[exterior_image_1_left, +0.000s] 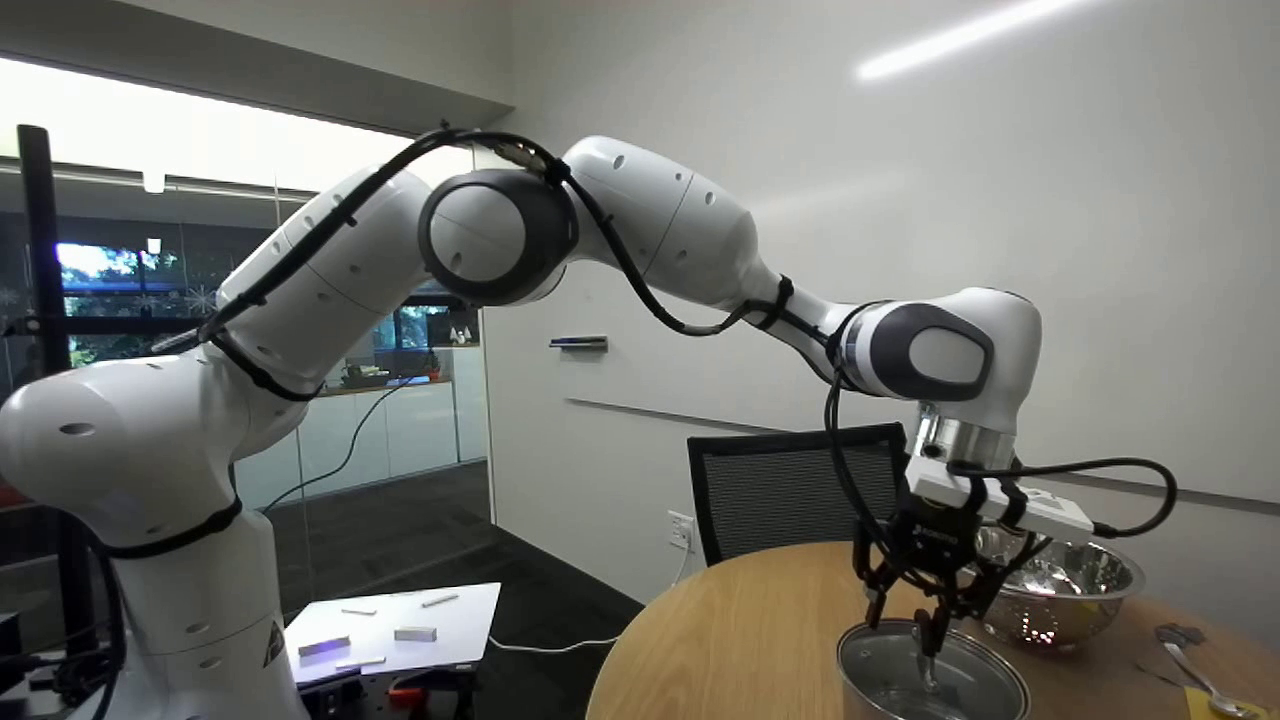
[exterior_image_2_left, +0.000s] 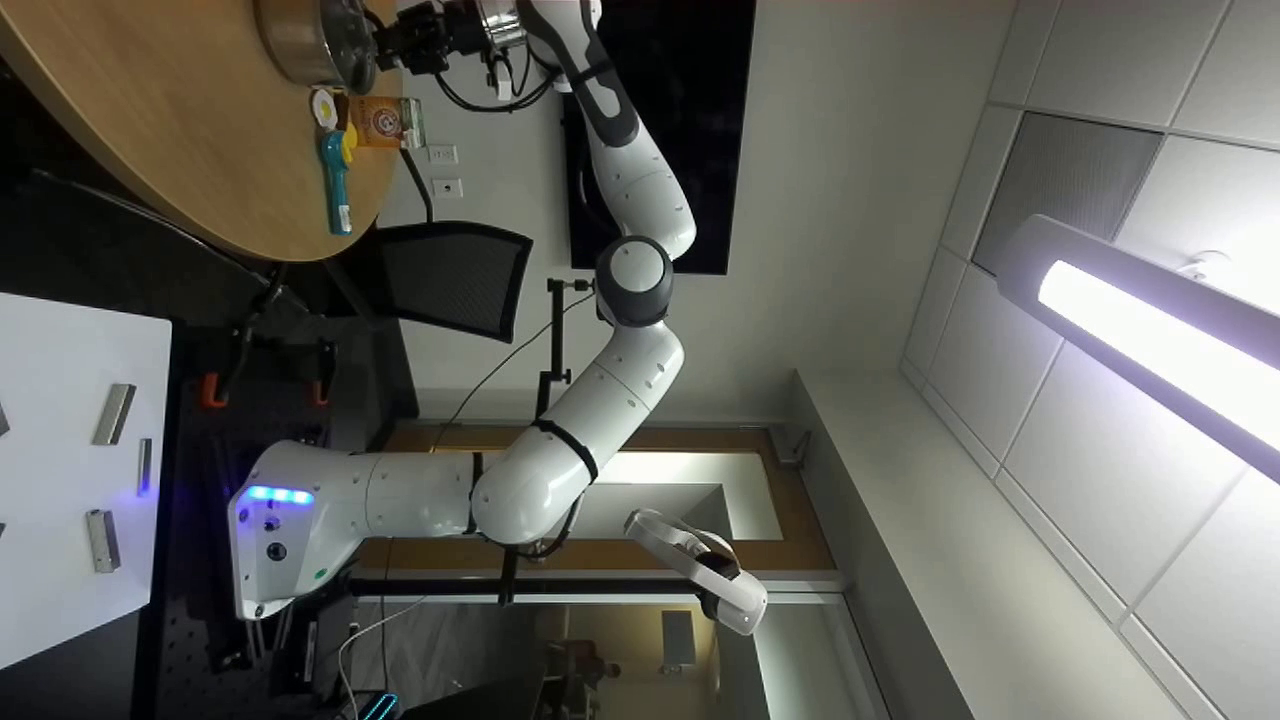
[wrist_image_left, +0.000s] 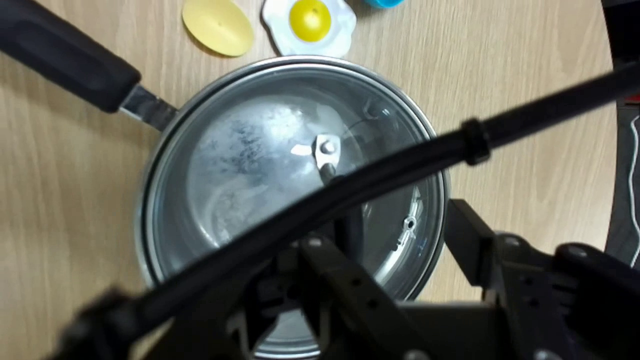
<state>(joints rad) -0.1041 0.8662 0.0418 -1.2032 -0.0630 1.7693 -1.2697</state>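
Your round wooden desk (exterior_image_1_left: 700, 650) carries the steel pot (exterior_image_2_left: 290, 45), with its glass lid (wrist_image_left: 235, 150) seated on top. Your hand (exterior_image_1_left: 901, 632) is released, jaws apart, low over that lid. In the wrist view you have a fried-egg shape (wrist_image_left: 310, 21) just beside the pot, and a yellow oval (wrist_image_left: 218, 26) near it.

Place: office meeting room, by its look | glass partition (exterior_image_1_left: 220, 225) fronts white cabinets (exterior_image_1_left: 420, 425) | mesh-backed chair (exterior_image_1_left: 800, 495) stands by a round wooden surface (exterior_image_1_left: 710, 635) | big black screen (exterior_image_2_left: 705, 120) hangs on the wall (exterior_image_2_left: 840, 180) | tiled ceiling (exterior_image_2_left: 1085, 400) carries a long light (exterior_image_2_left: 1150, 325)
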